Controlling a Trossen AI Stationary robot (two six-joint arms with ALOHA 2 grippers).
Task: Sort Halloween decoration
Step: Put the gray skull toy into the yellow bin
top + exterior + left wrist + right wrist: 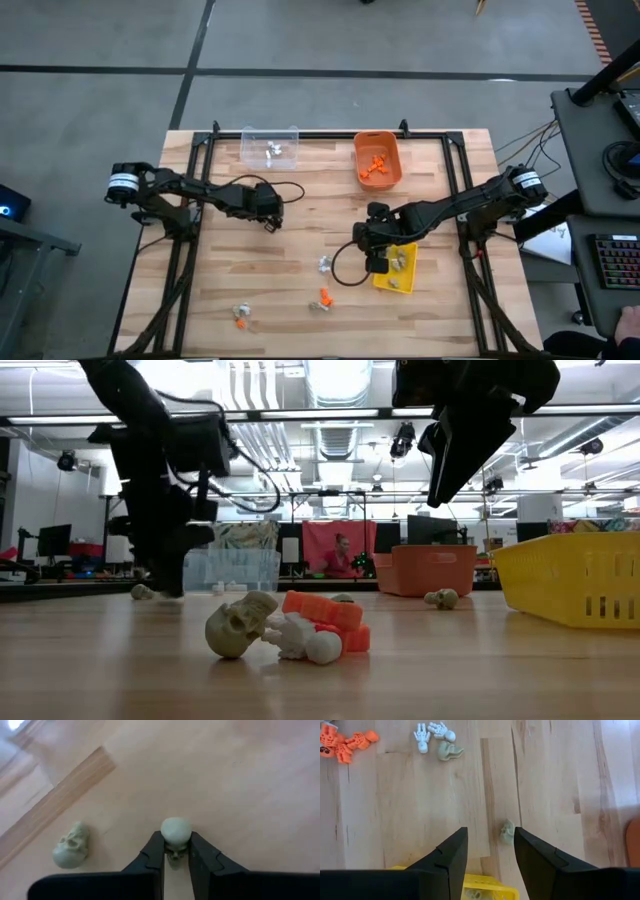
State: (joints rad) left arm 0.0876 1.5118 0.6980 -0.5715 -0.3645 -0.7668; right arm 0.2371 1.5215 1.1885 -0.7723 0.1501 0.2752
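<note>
My left gripper (pixel 269 220) is low over the left middle of the table, shut on a small tan-grey skull (pixel 176 831). A second tan-grey skull (pixel 71 845) lies on the wood beside it. My right gripper (pixel 377 262) hangs open above the table (pixel 460 455), at the yellow bin's (pixel 396 272) far-left corner. A lone skull (pixel 507 831) lies on the boards below it and ahead of its fingertips. Further trinkets lie loose near the front edge: a skull (pixel 240 626), a white skeleton (pixel 305 640) and an orange piece (pixel 325 612) in one cluster. My left gripper pinches the tan-grey skull between its two fingertips (pixel 155 847), one on each side, with the rounded crown (pixel 176 827) poking out past the tips. The fingers point down at the table. Whether the skull rests on the wood or is just clear of it, I cannot tell.
A clear bin (pixel 270 147) with white pieces and an orange bin (pixel 378 160) with orange pieces stand at the far edge. The yellow bin holds tan-grey pieces. Another small cluster (pixel 240 315) lies near the front left. A black frame (pixel 200 160) runs along the table's sides.
</note>
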